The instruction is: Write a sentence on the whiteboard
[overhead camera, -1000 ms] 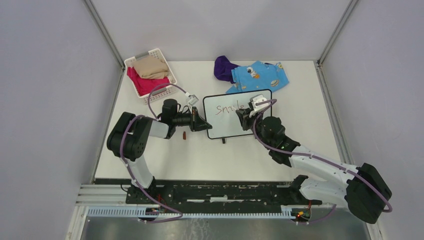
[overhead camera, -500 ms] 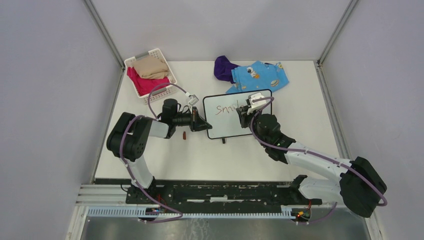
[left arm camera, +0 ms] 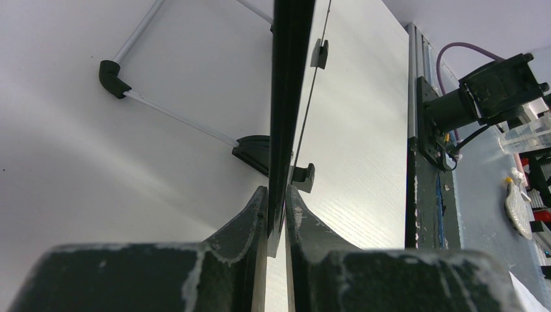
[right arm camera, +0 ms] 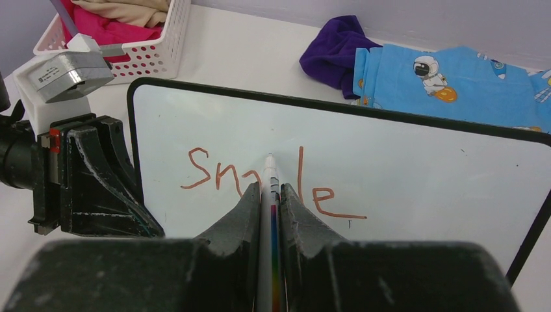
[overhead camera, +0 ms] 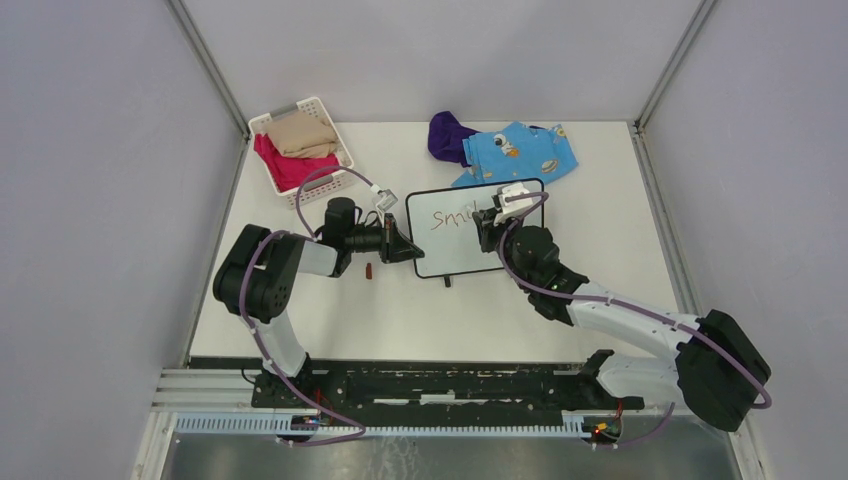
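Left claw (left arm camera: 276, 195) pinched tight on whiteboard (overhead camera: 455, 245) edge; right claw (right arm camera: 269, 188) clamped on marker (right arm camera: 271, 170).
Left arm lies sideways and right arm stretches forward, marker tip at sentence (right arm camera: 300, 172) reading "smile". Whiteboard sits mid-surface (overhead camera: 600, 260), grey walls around. Basket (overhead camera: 335, 135), far left, holds tan and pink cloth.

Black-framed whiteboard (overhead camera: 455, 252) with rounded corners is sitting mid-worktop (overhead camera: 400, 310), face showing to the overhead view. The sentence (right arm camera: 300, 172) is reading only "Smile", reddish-brown, upper left.
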Robot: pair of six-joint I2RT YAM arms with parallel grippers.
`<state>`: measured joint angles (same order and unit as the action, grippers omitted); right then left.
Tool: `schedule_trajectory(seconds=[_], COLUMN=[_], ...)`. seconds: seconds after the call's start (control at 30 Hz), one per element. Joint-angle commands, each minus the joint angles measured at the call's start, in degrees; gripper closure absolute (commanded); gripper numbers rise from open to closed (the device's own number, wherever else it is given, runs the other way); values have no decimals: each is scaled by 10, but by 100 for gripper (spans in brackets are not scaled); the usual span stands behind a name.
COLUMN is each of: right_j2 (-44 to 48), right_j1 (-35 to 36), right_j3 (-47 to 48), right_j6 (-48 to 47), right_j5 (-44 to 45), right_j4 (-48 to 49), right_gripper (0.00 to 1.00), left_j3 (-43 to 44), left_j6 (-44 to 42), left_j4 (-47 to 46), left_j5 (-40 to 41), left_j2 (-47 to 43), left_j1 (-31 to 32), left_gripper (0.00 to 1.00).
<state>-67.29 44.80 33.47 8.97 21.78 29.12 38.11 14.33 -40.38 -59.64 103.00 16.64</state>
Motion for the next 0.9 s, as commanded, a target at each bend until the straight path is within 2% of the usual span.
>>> schedule_trajectory(seconds=[0.0, 0.67, 0.87], right_j2=[-9, -9, 13], right_j1=[0, -12, -12], right_j3=[27, 11, 14], right_j6=[3, 8, 10], right_j5=[14, 22, -21], right_j4=[32, 17, 17], right_gripper=[100, 100, 100], left_j3=[6, 7, 7], left_j6=[-37, -38, -38], left_j4=[33, 35, 35], left_j5=[47, 47, 48], left_j2=[-3, -2, -2], left_j1=[2, 2, 2], left_gripper=[98, 98, 98])
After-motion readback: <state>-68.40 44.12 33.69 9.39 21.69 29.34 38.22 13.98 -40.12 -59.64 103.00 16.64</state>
